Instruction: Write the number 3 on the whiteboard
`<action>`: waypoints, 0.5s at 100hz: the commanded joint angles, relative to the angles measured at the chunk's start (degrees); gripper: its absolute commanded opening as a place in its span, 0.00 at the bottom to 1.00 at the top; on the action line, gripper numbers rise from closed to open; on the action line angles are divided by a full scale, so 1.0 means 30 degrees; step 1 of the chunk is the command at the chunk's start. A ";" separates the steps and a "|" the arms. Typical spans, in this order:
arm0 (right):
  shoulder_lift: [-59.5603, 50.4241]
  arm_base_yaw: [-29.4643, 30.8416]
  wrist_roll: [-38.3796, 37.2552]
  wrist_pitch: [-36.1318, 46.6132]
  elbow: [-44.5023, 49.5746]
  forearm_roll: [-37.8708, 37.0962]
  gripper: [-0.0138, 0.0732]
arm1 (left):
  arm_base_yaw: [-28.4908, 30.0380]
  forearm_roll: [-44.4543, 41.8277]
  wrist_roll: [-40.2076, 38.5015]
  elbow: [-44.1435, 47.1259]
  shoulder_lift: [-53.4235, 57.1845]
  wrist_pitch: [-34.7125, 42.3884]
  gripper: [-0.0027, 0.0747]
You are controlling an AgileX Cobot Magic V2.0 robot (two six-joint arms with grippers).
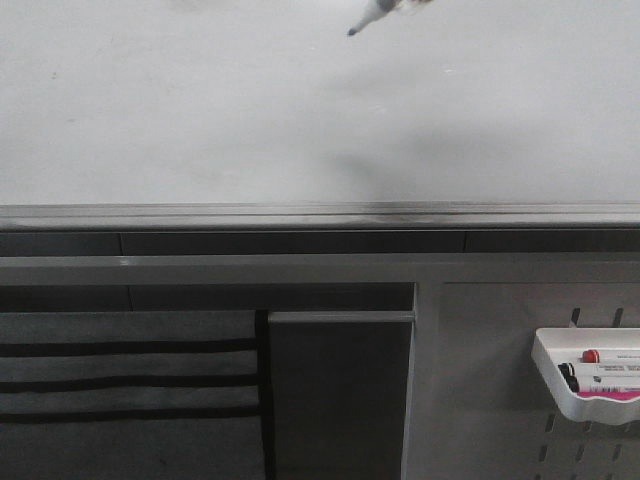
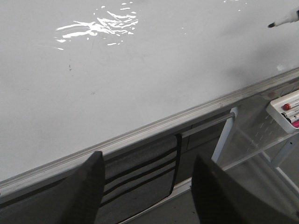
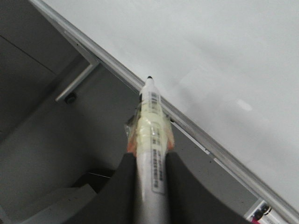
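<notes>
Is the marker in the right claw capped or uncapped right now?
Uncapped. The marker, gripped between the right claw fingers, shows its bare black tip in the right wrist view, and the front view shows it pointing at the whiteboard.

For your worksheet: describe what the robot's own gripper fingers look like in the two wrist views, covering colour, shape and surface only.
The left gripper shows two broad, dark grey to black fingers with a matte surface, tapering toward blunt tips. The right gripper has the same dark matte fingers with smoothly rounded edges. No cables, printing or markings show on either pair, and the arms behind them are out of view.
</notes>
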State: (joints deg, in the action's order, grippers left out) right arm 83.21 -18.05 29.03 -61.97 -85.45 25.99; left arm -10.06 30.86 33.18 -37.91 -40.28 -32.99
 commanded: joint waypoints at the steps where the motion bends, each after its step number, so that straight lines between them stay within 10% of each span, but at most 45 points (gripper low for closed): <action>1: 0.0361 -0.0783 -0.0507 0.0876 -0.1649 -0.0864 0.14 | 0.0045 0.0588 -0.0184 -0.0517 0.0031 0.1313 0.54; 50: 0.5865 -0.0749 -0.0729 -0.2240 -0.8834 -0.0544 0.14 | 0.0045 0.0485 -0.0184 -0.0517 0.0031 0.1784 0.54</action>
State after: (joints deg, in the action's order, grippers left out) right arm 102.41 -20.49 26.68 -70.87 -108.36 23.00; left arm -10.06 30.86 33.05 -37.91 -40.28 -31.43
